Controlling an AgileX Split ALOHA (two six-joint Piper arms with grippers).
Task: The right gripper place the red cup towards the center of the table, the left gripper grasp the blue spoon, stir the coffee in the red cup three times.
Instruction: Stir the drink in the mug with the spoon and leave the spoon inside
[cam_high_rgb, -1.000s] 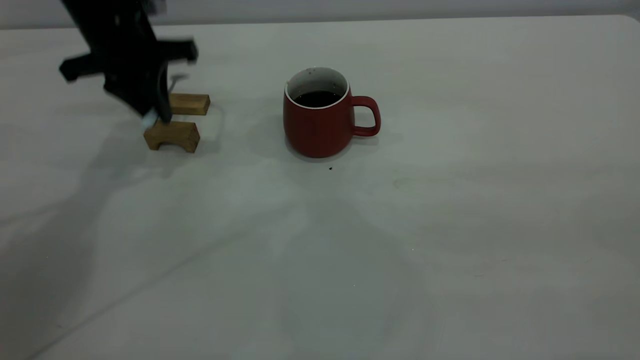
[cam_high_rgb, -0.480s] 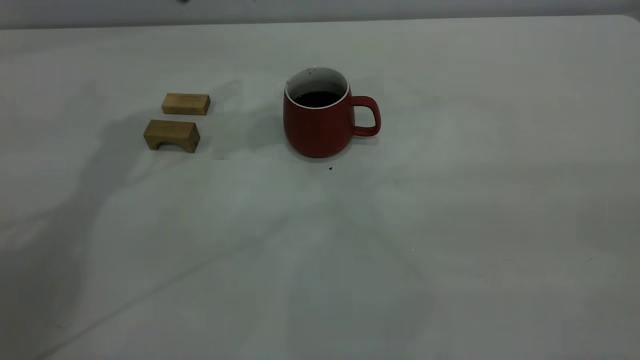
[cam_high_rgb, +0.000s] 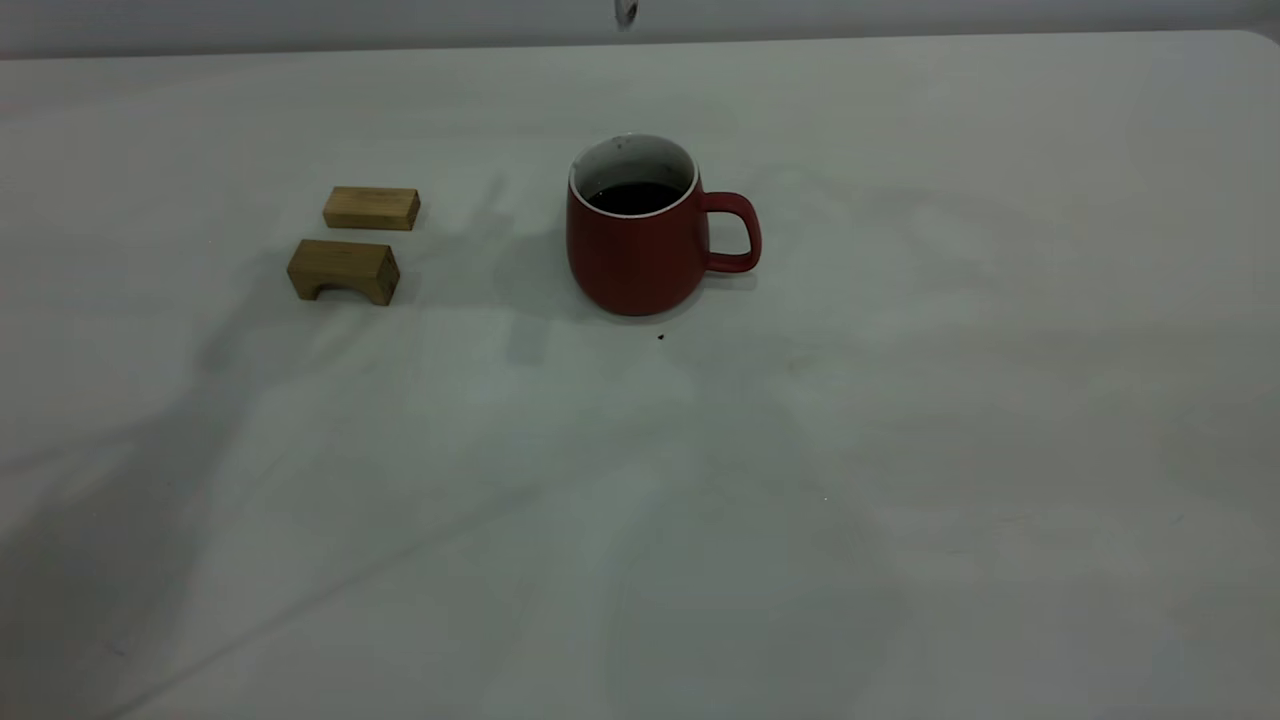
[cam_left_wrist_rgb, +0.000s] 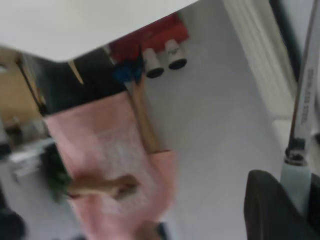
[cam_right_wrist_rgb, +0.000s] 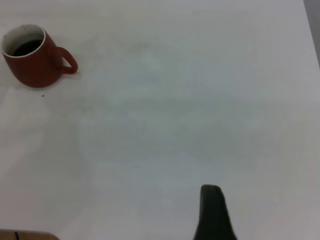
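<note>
The red cup (cam_high_rgb: 640, 245) stands upright near the middle of the table (cam_high_rgb: 900, 450), its handle to the right, with dark coffee (cam_high_rgb: 634, 197) inside. It also shows far off in the right wrist view, as the cup (cam_right_wrist_rgb: 31, 62). My left gripper (cam_left_wrist_rgb: 300, 205) is above the exterior view's top edge and is shut on the blue spoon (cam_left_wrist_rgb: 295, 175) by its pale-blue handle. Only the spoon's grey tip (cam_high_rgb: 625, 10) hangs into the exterior view, high above and behind the cup. My right gripper (cam_right_wrist_rgb: 270, 220) is open and empty, well away from the cup; one finger (cam_right_wrist_rgb: 212, 212) shows.
Two small wooden blocks (cam_high_rgb: 371, 208) (cam_high_rgb: 343, 270) lie on the table left of the cup. A dark speck (cam_high_rgb: 660, 337) sits just in front of the cup. The table's rounded corner (cam_high_rgb: 1262, 40) is at the far right.
The left arm rose from the wooden blocks with the spoon and left the exterior view. The spoon's tip now shows at the top edge above the cup. The cup has not moved.
</note>
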